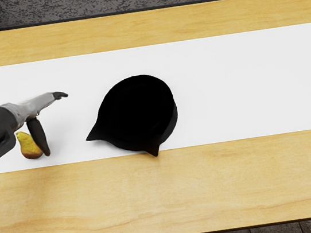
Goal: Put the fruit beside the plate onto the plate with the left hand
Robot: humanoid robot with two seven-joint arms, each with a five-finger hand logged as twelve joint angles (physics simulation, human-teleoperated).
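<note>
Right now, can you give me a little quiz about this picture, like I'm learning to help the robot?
1. True or false: the fruit lies on the plate.
2. In the picture, on which side of the plate is the fruit? A) left B) right C) behind it
3. Fill in the blank: the left hand is right above the ____.

Key: 1 false, the fruit lies beside the plate; 2 A; 3 fruit.
</note>
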